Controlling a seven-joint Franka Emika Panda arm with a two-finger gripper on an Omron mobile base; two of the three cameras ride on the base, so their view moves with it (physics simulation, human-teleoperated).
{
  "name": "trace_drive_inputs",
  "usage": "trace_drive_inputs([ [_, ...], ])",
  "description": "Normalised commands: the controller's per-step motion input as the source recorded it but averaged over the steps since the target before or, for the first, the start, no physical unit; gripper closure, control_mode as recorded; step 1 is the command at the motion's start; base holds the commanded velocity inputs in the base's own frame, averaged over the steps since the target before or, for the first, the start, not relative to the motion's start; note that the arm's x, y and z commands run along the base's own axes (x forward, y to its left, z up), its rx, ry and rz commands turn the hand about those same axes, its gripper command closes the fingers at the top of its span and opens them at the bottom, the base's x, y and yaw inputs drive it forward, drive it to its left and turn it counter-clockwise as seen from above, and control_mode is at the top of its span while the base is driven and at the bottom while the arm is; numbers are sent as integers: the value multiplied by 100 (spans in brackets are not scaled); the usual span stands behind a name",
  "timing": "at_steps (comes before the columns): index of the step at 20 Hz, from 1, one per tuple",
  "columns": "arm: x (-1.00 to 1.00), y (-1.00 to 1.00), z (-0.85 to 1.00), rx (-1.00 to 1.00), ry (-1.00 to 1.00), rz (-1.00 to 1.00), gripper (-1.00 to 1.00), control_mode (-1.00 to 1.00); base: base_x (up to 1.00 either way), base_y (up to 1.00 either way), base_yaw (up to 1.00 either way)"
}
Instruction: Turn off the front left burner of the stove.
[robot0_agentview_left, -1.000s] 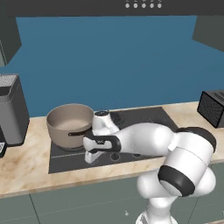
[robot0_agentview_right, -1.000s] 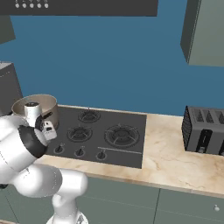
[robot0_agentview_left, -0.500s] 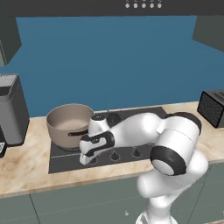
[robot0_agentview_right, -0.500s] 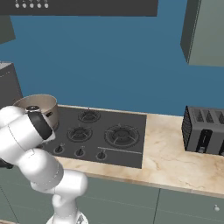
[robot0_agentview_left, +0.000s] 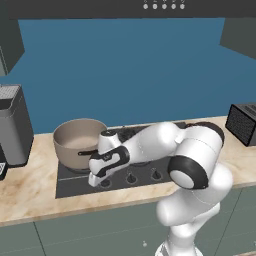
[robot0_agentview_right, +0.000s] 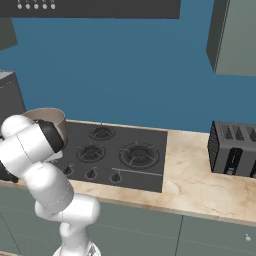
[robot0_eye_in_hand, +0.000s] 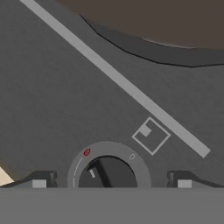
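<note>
Lowered since a second ago, gripper (robot0_eye_in_hand: 111, 180) points down, fingers spread either side of stove (robot0_eye_in_hand: 65, 100) knob (robot0_eye_in_hand: 108, 174).

A kitchen: stove (robot0_agentview_right: 117, 155) set in marble counter (robot0_agentview_right: 200, 185) (toaster (robot0_agentview_right: 234, 149) nearby).

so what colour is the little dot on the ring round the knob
Red, on the grey ring around the black knob; clearest in the hand view.

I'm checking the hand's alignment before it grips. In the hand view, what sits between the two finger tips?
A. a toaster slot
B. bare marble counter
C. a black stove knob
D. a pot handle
C: the black knob on the stove lies midway in the open gripper, a finger tip on each side.
</note>
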Motion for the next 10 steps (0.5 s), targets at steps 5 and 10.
trace_drive_inputs([
  [5, -2, 0, 0, 0, 0, -1, -100, -100, 0, 0, 0],
  [10, -12, 0, 0, 0, 0, -3, -100, -100, 0, 0, 0],
])
